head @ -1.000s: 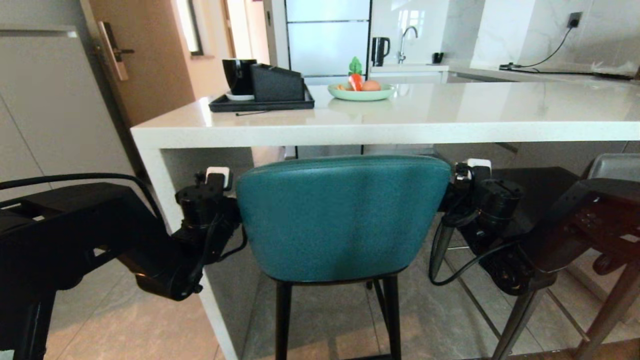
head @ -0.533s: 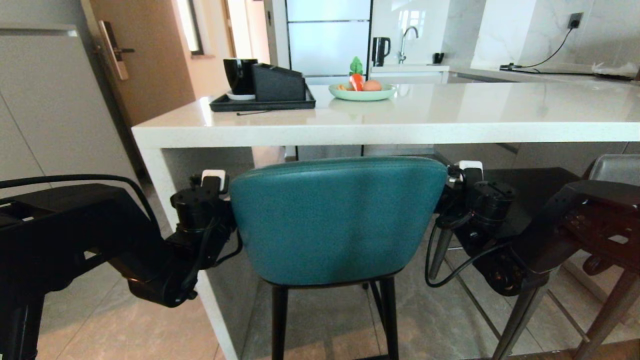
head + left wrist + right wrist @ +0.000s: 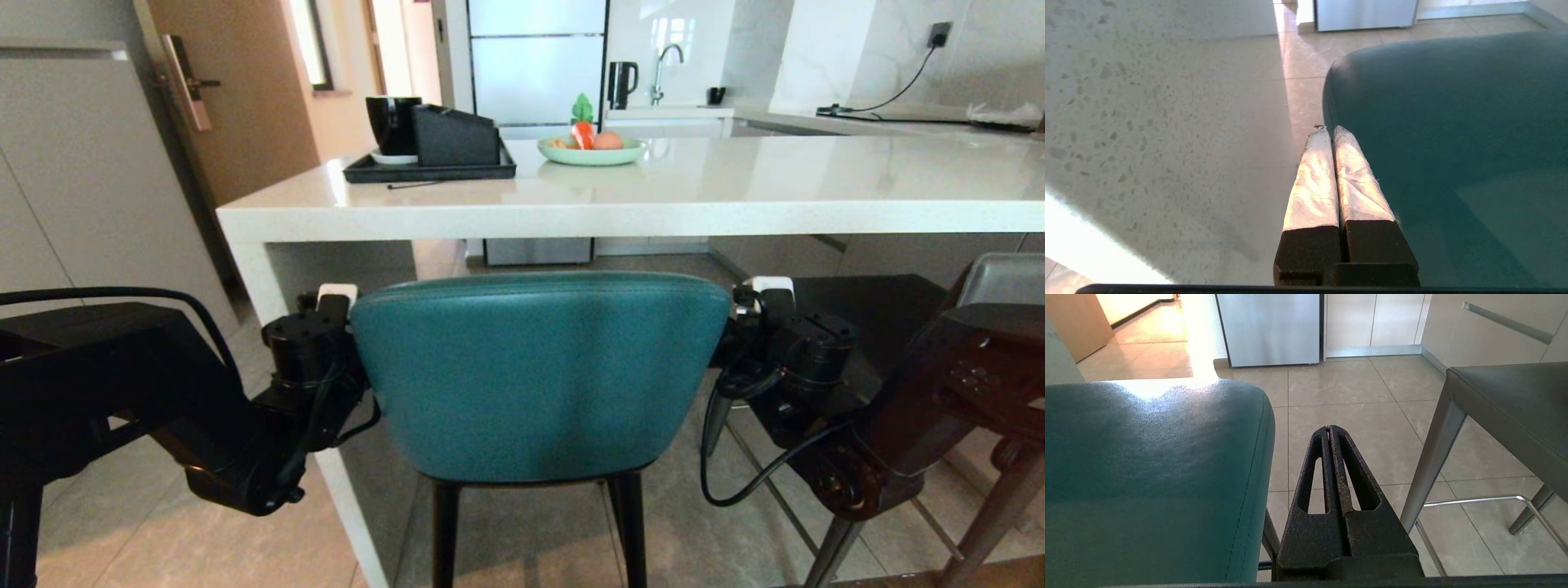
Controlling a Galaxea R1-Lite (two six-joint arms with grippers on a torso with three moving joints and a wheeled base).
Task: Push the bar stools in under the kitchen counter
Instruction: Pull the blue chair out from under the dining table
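The teal bar stool's rounded back fills the middle of the head view, just below the kitchen counter's thick white edge. My left gripper is shut, its white-taped fingers lying along the back's left side. Shut as well, my right gripper sits close beside the back's right edge; I cannot tell whether it touches. The grey bar stool stands at the far right, with its seat and a grey leg next to my right gripper.
The counter's white slab leg stands close to my left arm. On the counter are a black tray with a cup and a box, and a green plate of fruit. Tiled floor runs under the counter.
The teal back has shifted left and lower in the head view and looks larger. Both grippers went with it at its sides. The counter has barely shifted.
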